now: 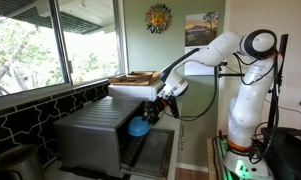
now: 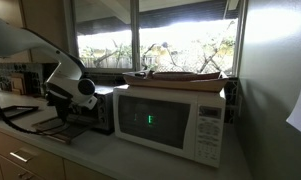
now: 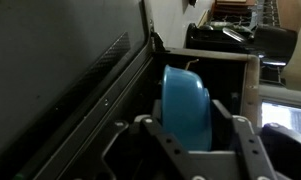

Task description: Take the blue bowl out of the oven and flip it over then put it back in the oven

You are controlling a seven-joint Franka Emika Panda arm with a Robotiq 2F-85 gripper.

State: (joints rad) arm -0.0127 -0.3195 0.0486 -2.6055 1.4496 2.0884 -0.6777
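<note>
The bowl (image 3: 185,105) is blue, the oven (image 1: 90,135) silver, the microwave (image 2: 175,122) white

In the wrist view the oven (image 3: 60,90) walls off 7 to 11 o'clock of the end effector (image 3: 187,125), the blue bowl (image 3: 185,95) filling its jaws. In an exterior view a white microwave (image 1: 130,90) crowds 10 o'clock; 3 o'clock lies open.

Wrist view: the hand (image 3: 190,118) is covering the btm part of the blue bowl (image 3: 185,90), & the hand's base is running off the btm edge. The oven (image 3: 60,90) is showing as a dark, blurry slab on the left. In an exterior view the arm (image 2: 62,80) is blocking most of the oven (image 2: 102,112) & hiding the blue bowl, w/ the arm's upper end getting cut by the left edge. In an exterior view the blue bowl (image 1: 138,127) is looking too small for detail.
</note>
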